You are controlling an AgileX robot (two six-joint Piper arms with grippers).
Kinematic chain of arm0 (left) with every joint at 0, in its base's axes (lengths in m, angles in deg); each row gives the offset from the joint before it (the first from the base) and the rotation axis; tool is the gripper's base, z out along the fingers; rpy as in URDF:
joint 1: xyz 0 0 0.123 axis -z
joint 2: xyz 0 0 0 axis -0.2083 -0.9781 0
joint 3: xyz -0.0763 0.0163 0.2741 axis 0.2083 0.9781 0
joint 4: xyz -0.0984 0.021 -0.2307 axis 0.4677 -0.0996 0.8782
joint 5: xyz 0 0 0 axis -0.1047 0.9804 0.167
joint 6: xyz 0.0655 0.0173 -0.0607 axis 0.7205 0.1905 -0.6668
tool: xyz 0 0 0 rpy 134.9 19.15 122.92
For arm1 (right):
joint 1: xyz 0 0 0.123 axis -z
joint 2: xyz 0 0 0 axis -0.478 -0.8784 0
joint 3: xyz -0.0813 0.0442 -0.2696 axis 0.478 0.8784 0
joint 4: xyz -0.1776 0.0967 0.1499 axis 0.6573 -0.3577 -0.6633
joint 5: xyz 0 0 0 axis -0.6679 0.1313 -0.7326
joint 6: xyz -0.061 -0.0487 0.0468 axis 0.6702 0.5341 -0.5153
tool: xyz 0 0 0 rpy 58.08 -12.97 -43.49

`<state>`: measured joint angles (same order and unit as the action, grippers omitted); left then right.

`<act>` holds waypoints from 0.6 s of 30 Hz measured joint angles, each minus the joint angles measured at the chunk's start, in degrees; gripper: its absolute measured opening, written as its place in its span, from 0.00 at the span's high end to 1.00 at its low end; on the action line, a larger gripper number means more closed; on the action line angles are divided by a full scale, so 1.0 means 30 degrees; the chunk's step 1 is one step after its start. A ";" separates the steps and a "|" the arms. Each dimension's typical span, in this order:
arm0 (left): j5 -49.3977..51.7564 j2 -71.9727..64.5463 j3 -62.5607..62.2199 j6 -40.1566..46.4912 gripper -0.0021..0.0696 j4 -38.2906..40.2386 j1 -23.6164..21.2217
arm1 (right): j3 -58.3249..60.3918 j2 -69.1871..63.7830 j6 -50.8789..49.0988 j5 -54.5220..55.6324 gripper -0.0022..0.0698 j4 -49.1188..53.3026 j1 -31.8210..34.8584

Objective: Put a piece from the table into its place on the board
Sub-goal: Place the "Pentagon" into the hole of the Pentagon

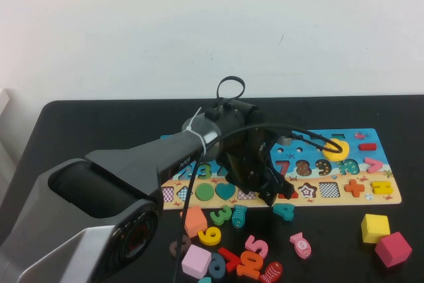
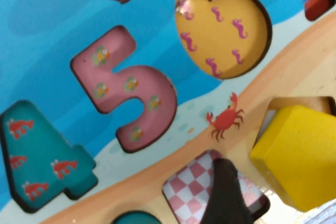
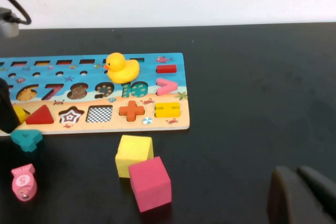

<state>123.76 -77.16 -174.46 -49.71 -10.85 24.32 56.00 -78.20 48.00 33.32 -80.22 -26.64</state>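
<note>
Sitting tilted in the board's (image 2: 47,35) slot, the piece (image 2: 299,156) needs seating. Left tool (image 1: 271,193) above it, grip unclear. Right tool (image 3: 300,192) clenched, four o'clock.

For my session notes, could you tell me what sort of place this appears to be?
Probably a lab test bench: a bare black table against a plain white wall, with a children's puzzle board and loose pieces laid out.

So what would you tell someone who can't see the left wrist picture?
A yellow pentagon piece sits tilted at its slot on the board, with one dark finger of the open left gripper beside it, over a pink checkered slot.
</note>
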 joint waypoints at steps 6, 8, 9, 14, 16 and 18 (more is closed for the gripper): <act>-0.0218 0.0173 -0.0112 0.0657 0.39 0.0000 0.0000 | 0.0000 0.0000 0.0000 0.0000 0.94 0.0000 0.0000; -0.0085 0.0320 -0.0430 0.0963 0.39 0.0000 0.0000 | 0.0000 0.0000 0.0000 0.0000 0.94 0.0000 0.0000; 0.0054 0.0419 -0.0636 0.1062 0.39 0.0000 0.0000 | 0.0000 0.0000 0.0000 0.0000 0.94 0.0000 0.0000; 0.1482 0.0722 -0.2198 0.1501 0.39 0.0000 0.0000 | 0.0000 0.0000 0.0000 0.0000 0.94 0.0000 0.0000; 0.1960 0.0722 -0.2520 0.1621 0.39 0.0000 0.0000 | 0.0000 0.0000 0.0000 0.0000 0.94 0.0000 0.0000; 0.2447 0.0722 -0.2569 0.1661 0.41 0.0000 0.0000 | 0.0000 0.0000 0.0000 0.0000 0.94 0.0000 0.0000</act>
<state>131.10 -75.00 -182.16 -44.72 -10.85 24.32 56.00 -78.20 48.00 33.32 -80.22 -26.64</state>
